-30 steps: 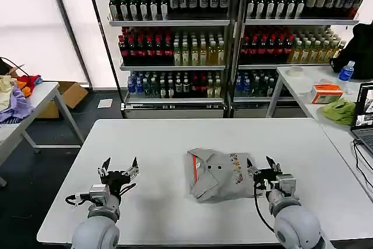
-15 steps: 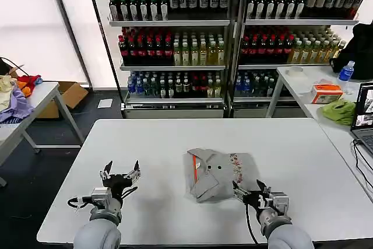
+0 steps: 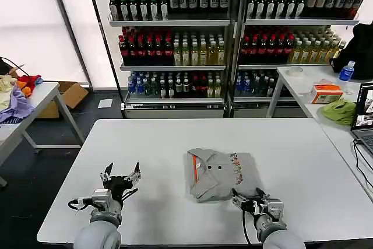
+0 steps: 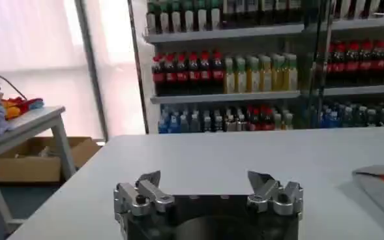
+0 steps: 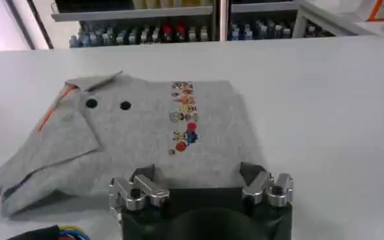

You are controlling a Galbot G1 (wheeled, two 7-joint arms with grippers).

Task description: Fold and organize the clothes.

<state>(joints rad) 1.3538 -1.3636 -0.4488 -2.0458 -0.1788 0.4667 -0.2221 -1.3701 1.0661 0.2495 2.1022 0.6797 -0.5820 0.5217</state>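
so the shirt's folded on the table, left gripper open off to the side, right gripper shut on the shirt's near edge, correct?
Not quite. The right gripper is open and holds nothing; the right wrist view shows its fingers spread, just short of the shirt's near edge. The rest holds: the shirt lies folded on the table and the left gripper is open, off to the side.

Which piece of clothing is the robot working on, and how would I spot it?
Look at the big white table before the drinks shelves. The folded shirt lies near its middle, just beyond the right gripper. It is light grey, with collar buttons and a colourful print strip.
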